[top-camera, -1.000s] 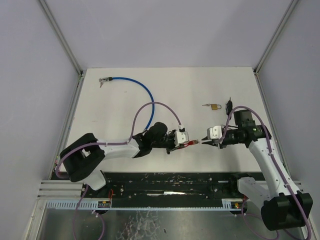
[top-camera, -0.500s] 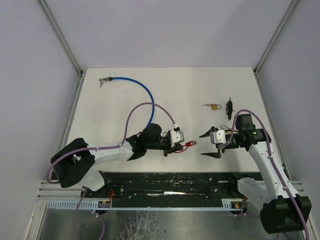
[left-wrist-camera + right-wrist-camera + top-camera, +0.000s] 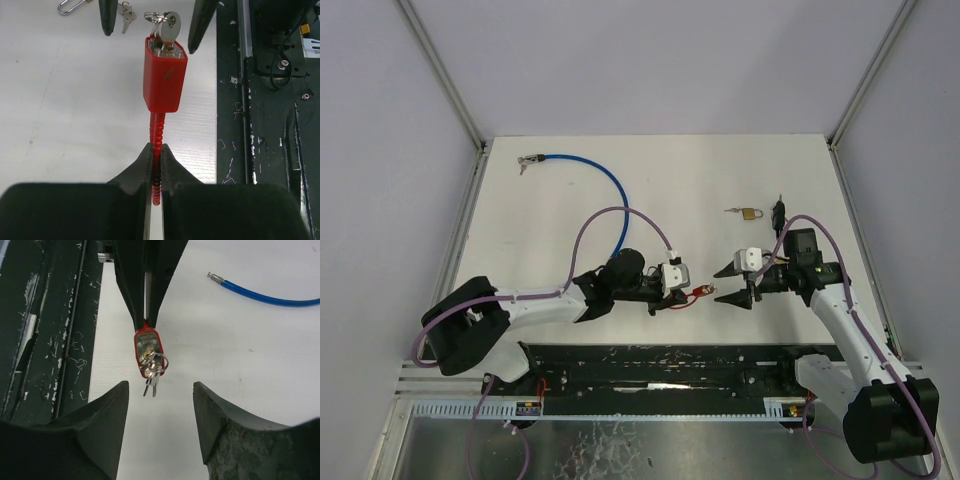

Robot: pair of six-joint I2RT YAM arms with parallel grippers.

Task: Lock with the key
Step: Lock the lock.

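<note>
The left gripper point(image 3: 156, 150) is clamping its jaws on the ribbed red cable point(image 3: 158, 130) of the red rectangular lock point(image 3: 165, 75), a silver key point(image 3: 168, 27) sitting in its keyhole, the right gripper point(image 3: 160, 386) closing its jaws just beyond.

Robotics lab test cell. Plain pale-grey panel walls point(image 3: 670, 60) on aluminium corner posts point(image 3: 447, 85) enclosing a flat white tabletop point(image 3: 690, 180); 2 white jointed robot arms point(image 3: 535, 303) sitting on a scuffed black metal base rail point(image 3: 660, 360); grey slotted cable duct point(image 3: 620, 408) running along the front.

From above and behind we overlook the whole table point(image 3: 530, 220), while our wrist cameras face each other at close range, both framing the red cable lock point(image 3: 165, 75).
</note>
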